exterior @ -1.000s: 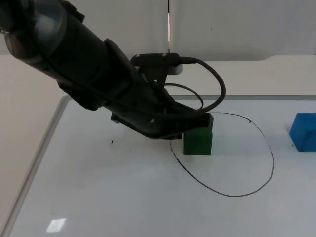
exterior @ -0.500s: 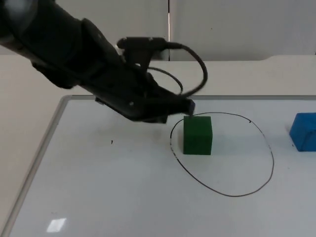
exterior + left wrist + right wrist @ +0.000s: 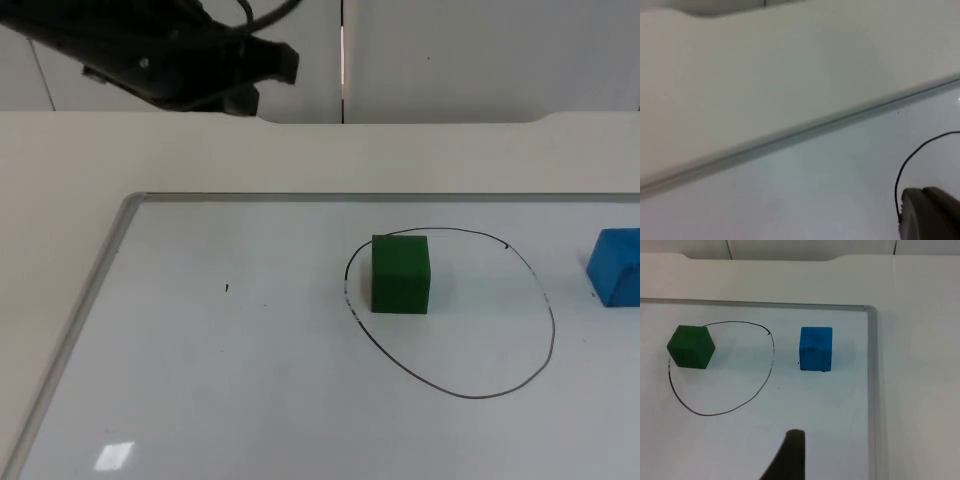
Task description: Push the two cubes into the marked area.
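The green cube [image 3: 401, 274] is seen inside the drawn outline [image 3: 452, 312], at its left edge. The blue cube [image 3: 616, 266] lies outside it, to the right. The left gripper [image 3: 272, 66] is raised at far left; its fingers are shut, and the right gripper's are partly open.

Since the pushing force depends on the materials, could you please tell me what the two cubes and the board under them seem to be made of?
Green cube: matte, crisp-edged, possibly painted wood or foam.
Blue cube: matte with darker scuffs, likely the same.
White board: glossy, reflecting a light, metal-looking rim, probably a whiteboard.
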